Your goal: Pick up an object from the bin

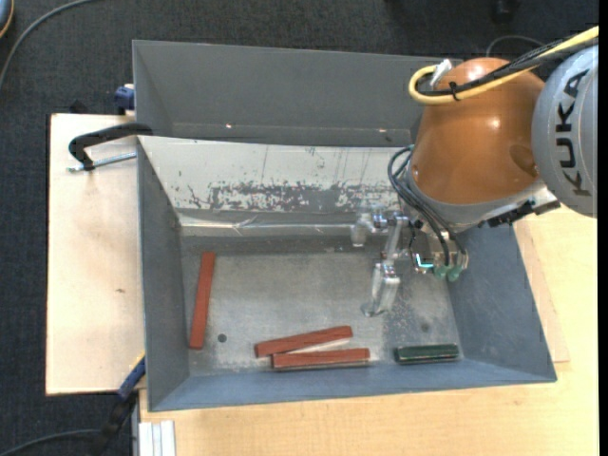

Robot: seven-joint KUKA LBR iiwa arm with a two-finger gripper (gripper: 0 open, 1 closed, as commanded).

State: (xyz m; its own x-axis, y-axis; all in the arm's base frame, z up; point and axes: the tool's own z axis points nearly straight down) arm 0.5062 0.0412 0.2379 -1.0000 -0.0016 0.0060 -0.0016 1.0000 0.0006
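Jaws hang over open bin floor [285,293], dark bar [426,353] along its edge.

In the bin [157,274], 1 stick [200,300] lies left; 2 touching sticks [304,340] at front, a bar [427,353] right of them.

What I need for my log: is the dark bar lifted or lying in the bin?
Lying: the dark bar rests flat on the bin floor, apart from the pincer.
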